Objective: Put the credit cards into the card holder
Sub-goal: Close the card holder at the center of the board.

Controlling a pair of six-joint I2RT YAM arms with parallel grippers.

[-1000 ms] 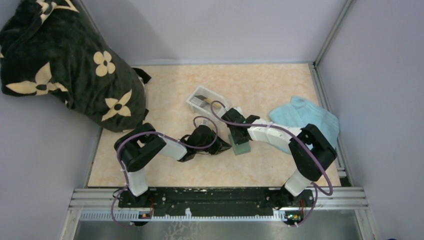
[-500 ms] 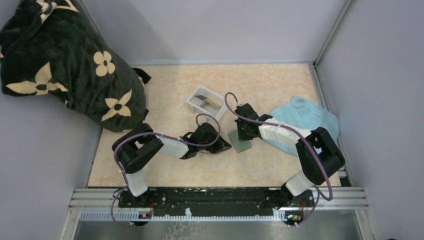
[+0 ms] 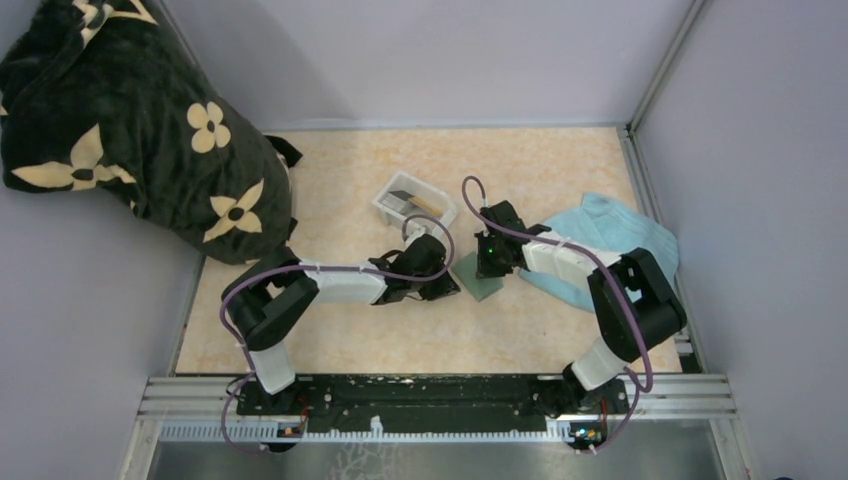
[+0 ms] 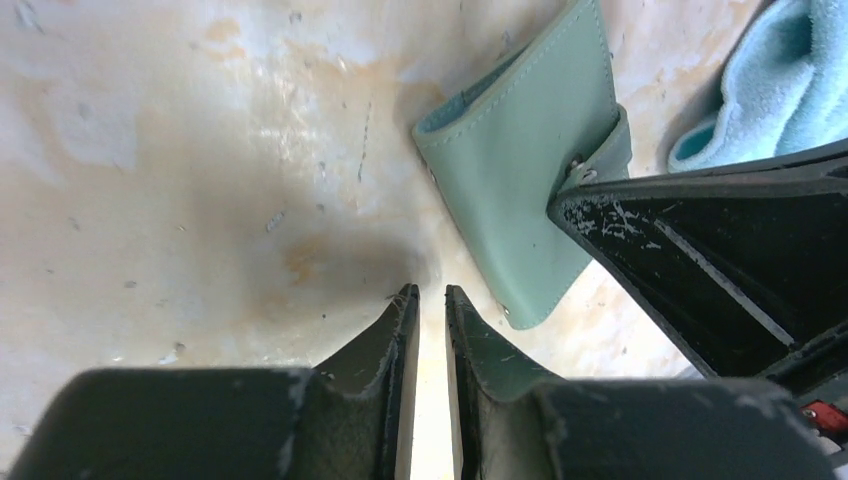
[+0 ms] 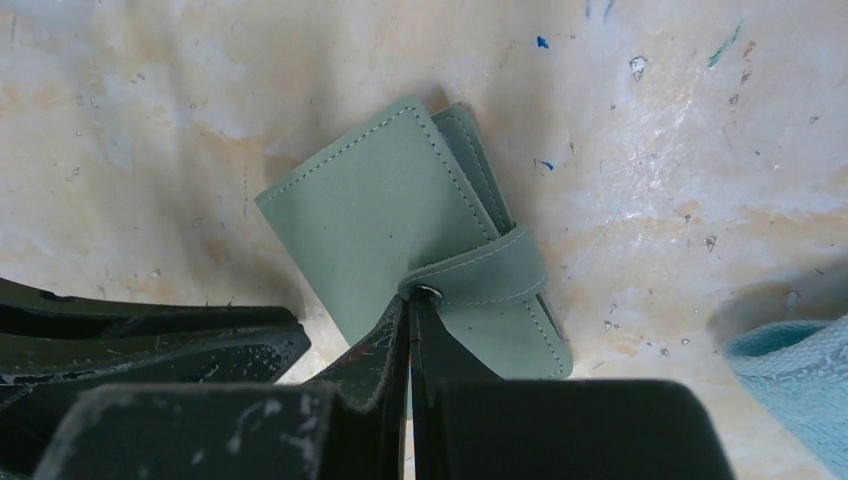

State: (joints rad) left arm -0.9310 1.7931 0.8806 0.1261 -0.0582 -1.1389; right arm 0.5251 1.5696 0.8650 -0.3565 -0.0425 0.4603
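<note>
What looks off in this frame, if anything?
The card holder lies skewed and folded shut, its strap apparently snapped, while what look like the credit cards sit in the white tray. The right gripper, shut, has its tips at the snap. Nothing looks spilled or damaged.

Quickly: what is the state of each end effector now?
Left end effector: narrow gap, grip cannot be told.
Right end effector: closed, tips at the card holder strap.
</note>
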